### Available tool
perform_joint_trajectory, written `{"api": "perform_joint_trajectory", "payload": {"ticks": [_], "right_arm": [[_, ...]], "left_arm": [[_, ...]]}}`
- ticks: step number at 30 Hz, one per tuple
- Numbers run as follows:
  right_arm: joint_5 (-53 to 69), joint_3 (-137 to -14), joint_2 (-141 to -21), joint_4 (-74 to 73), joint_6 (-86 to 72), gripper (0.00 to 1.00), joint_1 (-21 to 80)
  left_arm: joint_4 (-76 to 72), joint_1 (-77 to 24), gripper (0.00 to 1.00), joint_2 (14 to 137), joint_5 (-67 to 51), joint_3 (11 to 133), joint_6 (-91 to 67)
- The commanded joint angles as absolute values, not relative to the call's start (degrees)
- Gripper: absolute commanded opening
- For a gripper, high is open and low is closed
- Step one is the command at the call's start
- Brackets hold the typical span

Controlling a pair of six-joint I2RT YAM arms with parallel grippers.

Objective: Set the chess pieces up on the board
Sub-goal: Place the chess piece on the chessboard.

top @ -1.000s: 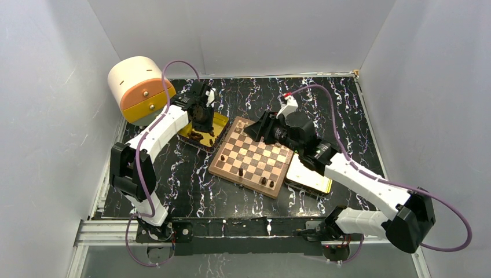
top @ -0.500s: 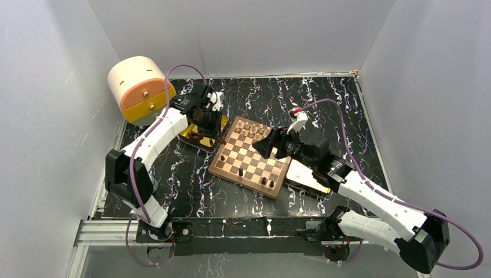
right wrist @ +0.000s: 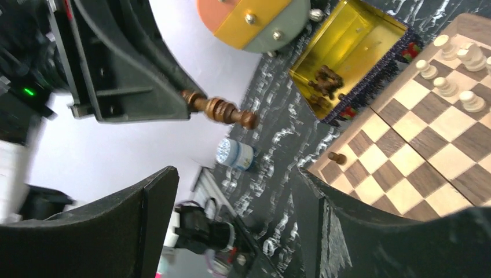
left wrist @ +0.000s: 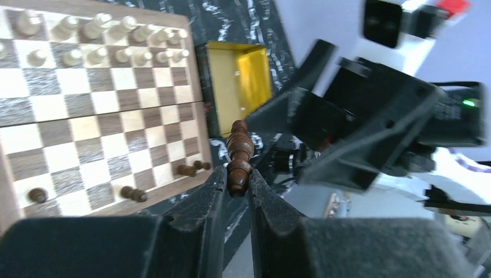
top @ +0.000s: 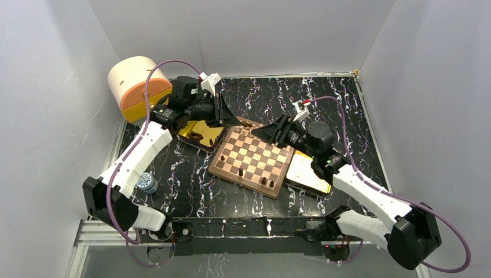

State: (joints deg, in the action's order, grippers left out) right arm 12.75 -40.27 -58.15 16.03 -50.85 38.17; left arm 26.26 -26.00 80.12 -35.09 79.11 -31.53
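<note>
Between the fingers of the left end effector (left wrist: pixel 237 174), left wrist view: one dark piece (left wrist: pixel 239 152), tall and turned, pinched by its base. Its long axis runs straight out in line with the fingers, head leading, toward the right arm (left wrist: pixel 376 116) opposite. Board (left wrist: pixel 87 124) lies below and to the left. Light pieces (left wrist: pixel 98 55): two rows along one edge, ends cut by the frame, no full count. Stray dark pieces (left wrist: pixel 185 169) near the opposite edge: four, all standing upright. One gold tray (left wrist: pixel 255 75) just beside the board.

Right wrist view. Right end effector (right wrist: pixel 231 174) spread wide, nothing between its fingers. Held piece hangs ahead of the gap, crosswise, nearly level. Second gold tray (right wrist: pixel 359 29) holds a cluster of dark pieces (right wrist: pixel 324 78) — too bunched to count. One blue-capped jar (right wrist: pixel 234 153) on the bench (right wrist: pixel 272 145).

Top view. Both end effectors are over the board's far corner, tips near, not touching. Left arm (top: pixel 150 139) is nearer — it has the piece. Judgement: whether set down or passed across, the move turns on that head aimed at the open right fingers. Tally: two arms, two trays, one board, one cream-and-orange container (top: pixel 136 87).
</note>
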Motion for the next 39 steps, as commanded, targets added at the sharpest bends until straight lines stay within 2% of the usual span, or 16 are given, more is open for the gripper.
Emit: {"api": "perform_joint_trajectory", "payload": {"ticks": [1, 6, 13, 25, 30, 39], "right_arm": [[22.4, -36.4, -59.3, 38.6, -69.9, 0.78, 33.3], [23.6, -35.6, -62.0, 46.2, -75.7, 0.73, 32.5], [24.0, -35.1, -62.6, 48.9, -78.1, 0.6, 31.9], [22.5, -32.9, -62.4, 49.9, -81.6, 0.58, 30.6], [23.0, -32.3, -62.8, 52.2, -82.1, 0.51, 29.8], [24.0, -32.8, -63.9, 54.6, -82.3, 0.51, 29.4]], "left_arm": [[17.4, -26.0, 0.04, 77.4, -43.0, 76.7, -39.9], [6.5, -26.0, 0.04, 75.6, -46.3, 72.1, -49.1], [4.4, -26.0, 0.04, 75.2, -46.5, 72.2, -50.9], [2.6, -26.0, 0.03, 74.5, -48.0, 71.7, -53.0], [2.5, -26.0, 0.03, 74.6, -48.6, 71.3, -52.7], [2.5, -26.0, 0.03, 75.0, -49.0, 70.9, -52.4]]}}
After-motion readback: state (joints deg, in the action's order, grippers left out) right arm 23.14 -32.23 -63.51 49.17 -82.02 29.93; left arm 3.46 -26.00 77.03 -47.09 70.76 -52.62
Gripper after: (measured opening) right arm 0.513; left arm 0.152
